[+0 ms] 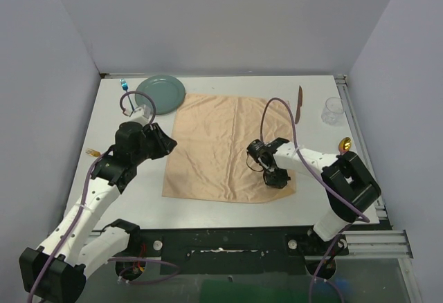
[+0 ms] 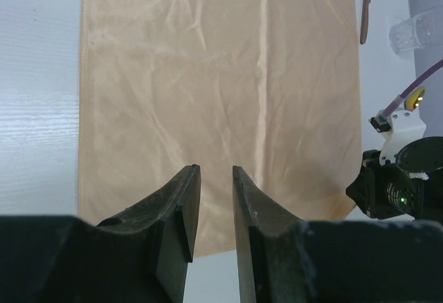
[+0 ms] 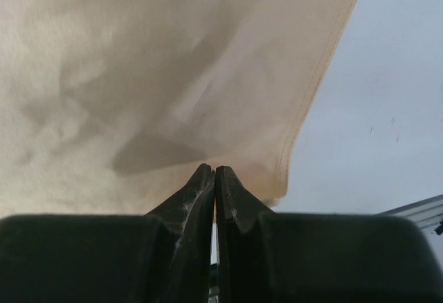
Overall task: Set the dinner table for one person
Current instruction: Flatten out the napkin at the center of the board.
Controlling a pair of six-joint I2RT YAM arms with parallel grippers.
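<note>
Bolted to the black near rail, two robot arms reach over the dinner table, a white top that spans the scene. From the left, an orange fork peeps from behind the left arm. A small blue-handled item and a green plate sit at the far left corner. The left gripper hovers at the left edge of the peach cloth, jaws partly spread and holding nothing. At the cloth's near right corner the right gripper has its jaws pressed together; whether fabric is nipped between them cannot be told. A brown knife lies just beside the cloth's right edge, with a clear glass and a gold spoon farther right. A pull with fabric caught would likely bunch the cloth and nudge the knife, and a wide swing of the right arm could topple the glass. Fork and spoon are largely hidden by the arms, and the blue item is too small to name.
</note>
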